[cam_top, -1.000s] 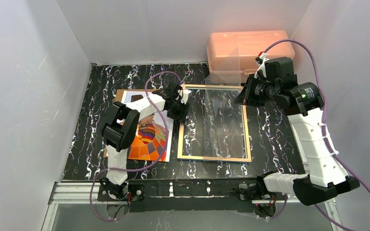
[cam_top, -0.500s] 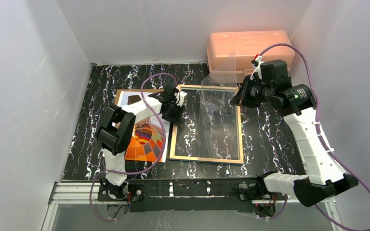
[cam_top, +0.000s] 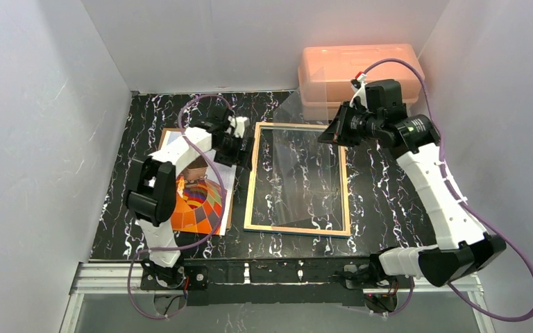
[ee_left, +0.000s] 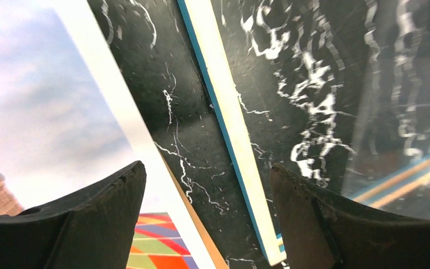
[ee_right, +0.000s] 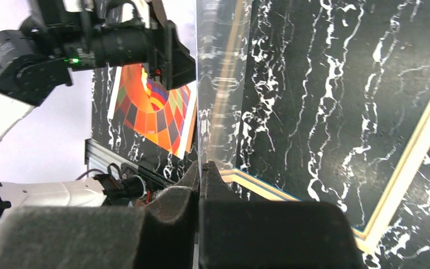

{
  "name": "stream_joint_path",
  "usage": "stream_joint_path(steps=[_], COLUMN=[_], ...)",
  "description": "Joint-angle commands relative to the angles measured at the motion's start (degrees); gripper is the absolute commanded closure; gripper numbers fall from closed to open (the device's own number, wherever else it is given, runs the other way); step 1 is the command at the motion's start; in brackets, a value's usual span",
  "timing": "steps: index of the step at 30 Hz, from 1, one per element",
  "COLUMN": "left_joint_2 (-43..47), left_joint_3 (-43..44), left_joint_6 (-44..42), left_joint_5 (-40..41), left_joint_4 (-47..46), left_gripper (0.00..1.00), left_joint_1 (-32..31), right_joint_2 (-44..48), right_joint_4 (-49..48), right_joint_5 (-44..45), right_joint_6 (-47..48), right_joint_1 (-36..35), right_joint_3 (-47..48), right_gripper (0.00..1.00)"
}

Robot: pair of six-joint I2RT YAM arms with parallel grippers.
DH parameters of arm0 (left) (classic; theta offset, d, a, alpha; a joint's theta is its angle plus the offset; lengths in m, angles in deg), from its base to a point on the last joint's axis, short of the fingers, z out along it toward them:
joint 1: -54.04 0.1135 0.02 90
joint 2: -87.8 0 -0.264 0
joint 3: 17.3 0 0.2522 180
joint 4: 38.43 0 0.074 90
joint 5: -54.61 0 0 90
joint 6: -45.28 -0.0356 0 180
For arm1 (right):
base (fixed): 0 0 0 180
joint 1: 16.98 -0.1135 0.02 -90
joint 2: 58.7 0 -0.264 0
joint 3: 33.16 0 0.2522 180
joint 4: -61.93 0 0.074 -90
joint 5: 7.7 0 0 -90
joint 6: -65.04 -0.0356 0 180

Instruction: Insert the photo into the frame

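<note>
Where photo (ee_left: 45,112) and frame (ee_left: 232,126) edges face, table (ee_left: 185,129) shows between

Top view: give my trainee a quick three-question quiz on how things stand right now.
1. True or false: the photo lies inside the frame.
2. What is the right claw gripping? A) the pane B) the photo C) the frame
3. Fill the gap: the left claw sits over bare table between photo and frame, its jaws ___.

Key: 1 false, the photo lies left of the frame. 2 A, the pane is held tilted above the frame. 3 open, with nothing between them.
</note>
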Motion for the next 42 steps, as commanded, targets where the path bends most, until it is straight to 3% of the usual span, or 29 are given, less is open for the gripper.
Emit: stream_joint_path(steps=[1,7,12,19,29,42], left_joint_2=[7.38,9.45,9.18,8.45,5.32,-0.16], left_joint_3=[4.65,4.66,2.16,-2.20,-2.98,-2.81], left_joint_6=[1.30,3.04,1.21,-1.51,-1.01,-0.37], left_joint_5=[-8.44,-10.95,-8.98,-7.13,-7.96,-8.27], left_joint_4=[4.51,4.52,4.23,2.36,1.34,-0.88], left_gripper=[0.20,0.21,0.23,0.27,0.35,0.48], left_joint_1=[3.17,6.93,8.36,8.31,8.07,5.47], right_joint_2=[-2.14,-3.16,-3.28,-3.40,-5.62,-3.29], right_joint_4=[-9.17,-20.39,-27.78,-27.62,-20.26,-24.57], right_joint_5=[-6.24,-11.62,-15.25,-15.30,-7.03,-7.54], right_joint_6=[-2.77,-6.79,-8.10,-1.56,11.55,12.92], right_joint_1=[0.26,1.15,5.22,10.63,11.77,11.78], right_joint_3=[2.71,-4.01,-15.02,-25.60,-24.93,-28.41], right_gripper=[0.99,0.99,0.99,0.99,0.99,0.99])
